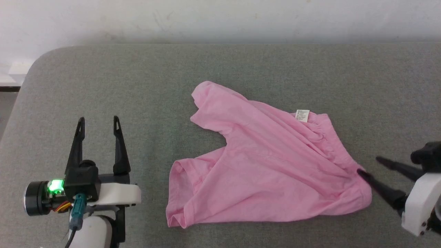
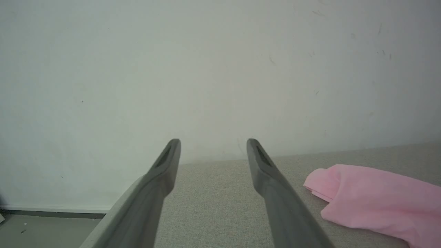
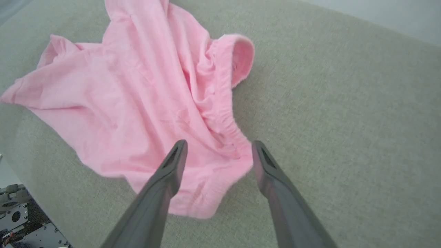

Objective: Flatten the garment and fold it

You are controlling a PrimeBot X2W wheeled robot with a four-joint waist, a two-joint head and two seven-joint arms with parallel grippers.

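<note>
The garment (image 1: 265, 162), light pink shorts, lies spread on the grey table (image 1: 220, 65), two legs pointing left, gathered waistband at the right, a white label (image 1: 302, 115) at its upper right. My right gripper (image 1: 368, 166) is open at the waistband's lower right corner, one fingertip over the cloth's edge, the other beside it. In the right wrist view the open right gripper (image 3: 218, 146) straddles that corner of the garment (image 3: 137, 100), which rests on the table. My left gripper (image 1: 99, 120) stands open and empty left of the shorts. In the left wrist view, the left gripper (image 2: 213, 143) has the garment (image 2: 375, 196) to its right.
A pale wall (image 1: 220, 17) runs behind the table. The table's rounded left corner (image 1: 38, 62) drops to the floor (image 1: 7, 103). Bare grey surface surrounds the shorts. Robot base metalwork (image 3: 20, 220) shows past the table's edge in the right wrist view.
</note>
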